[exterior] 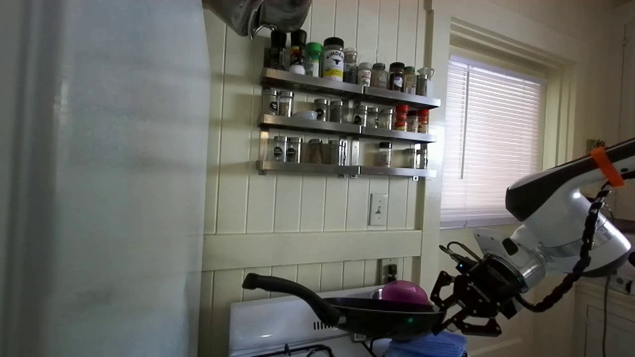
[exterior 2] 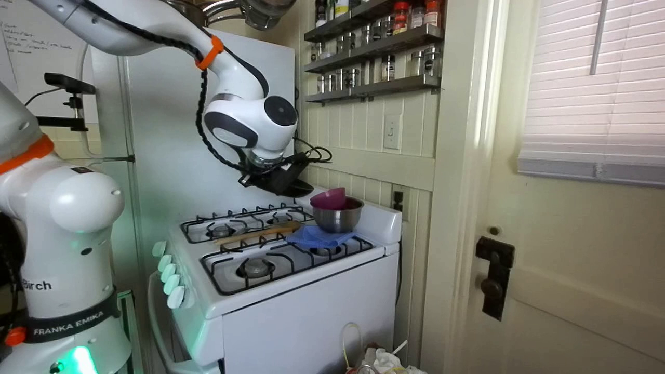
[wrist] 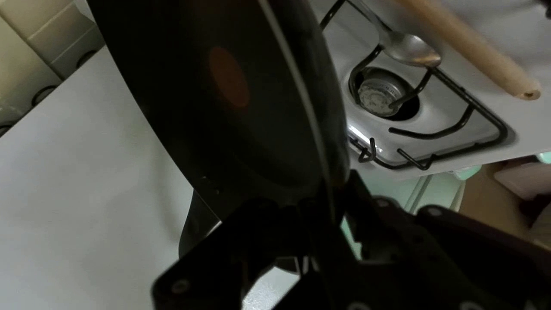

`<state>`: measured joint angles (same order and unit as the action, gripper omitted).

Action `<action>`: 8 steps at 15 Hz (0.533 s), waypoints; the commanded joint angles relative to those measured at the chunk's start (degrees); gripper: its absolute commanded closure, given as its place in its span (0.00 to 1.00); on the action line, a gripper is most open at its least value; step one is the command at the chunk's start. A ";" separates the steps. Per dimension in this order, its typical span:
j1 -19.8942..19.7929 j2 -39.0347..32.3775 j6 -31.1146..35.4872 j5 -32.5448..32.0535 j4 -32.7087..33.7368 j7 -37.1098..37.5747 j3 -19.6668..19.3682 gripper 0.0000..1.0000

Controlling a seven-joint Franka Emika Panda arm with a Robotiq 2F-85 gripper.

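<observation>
My gripper (exterior: 438, 317) is shut on the rim of a black frying pan (exterior: 382, 320), which hangs in the air above the stove. In an exterior view, its curved black handle (exterior: 292, 288) points away from the gripper. The dark inside of the pan (wrist: 275, 125), with a reddish round spot, fills much of the wrist view. There the fingertips are very dark, one on either side of the rim. The arm hides most of the pan (exterior 2: 300, 189) in an exterior view; only a dark edge shows beneath the gripper.
A magenta bowl (exterior 2: 329, 199) sits in a metal bowl (exterior 2: 338, 219) on the stove's back corner, beside a blue cloth (exterior 2: 318, 236). A wooden utensil (exterior 2: 260, 234) and a spoon (wrist: 411, 49) lie on the stovetop. Spice shelves (exterior: 317, 168) and a refrigerator (exterior 2: 208, 140) stand close by.
</observation>
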<state>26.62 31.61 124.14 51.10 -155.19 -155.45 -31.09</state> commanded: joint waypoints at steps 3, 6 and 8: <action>8.52 3.03 -3.00 3.00 0.77 -2.29 -8.41 0.98; 13.21 5.27 -2.25 4.27 0.69 -2.29 -14.58 0.98; 15.97 6.14 -2.30 5.14 0.79 -2.28 -18.84 0.98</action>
<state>38.46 33.65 123.21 53.31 -154.63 -155.45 -43.71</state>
